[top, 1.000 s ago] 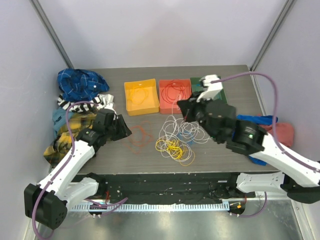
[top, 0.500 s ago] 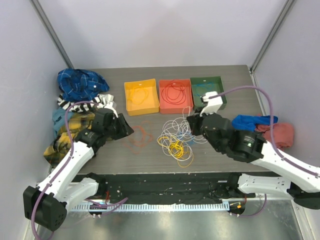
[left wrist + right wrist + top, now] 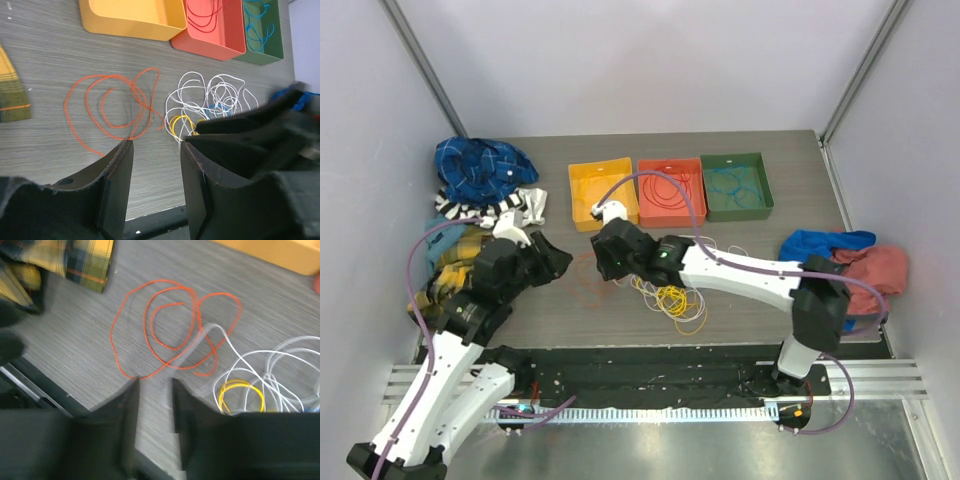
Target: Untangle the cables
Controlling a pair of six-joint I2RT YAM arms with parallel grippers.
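**Fig. 1. Picking a freed loop from the cable pile, seen from the near edge outward.**

Nearest the bases, the left gripper (image 3: 156, 185) hovers above the table (image 3: 45, 60), its 2 fingers (image 3: 117, 190) spread moderately, holding and touching nothing. The right gripper (image 3: 154, 410) reaches across to the left side and hangs just short of the orange cable (image 3: 165, 330). Its view is blurred, but a narrow gap shows between the fingers, with nothing in it.

The orange cable lies flat in loose coils, apart from the rest except where 1 white strand crosses its right edge. Beyond and to the right sits the remaining tangle of white cables (image 3: 210, 95), with a yellow cable (image 3: 240, 392) knotted in.

The step in hand is probably drawing a white strand out of the tangle and letting it go. The next move calls for lowering onto a single strand and closing on thin wire lying flush with the table.

Farthest stand 3 trays: the yellow tray (image 3: 130, 27), the red tray (image 3: 202, 45) and the green tray (image 3: 260, 57).
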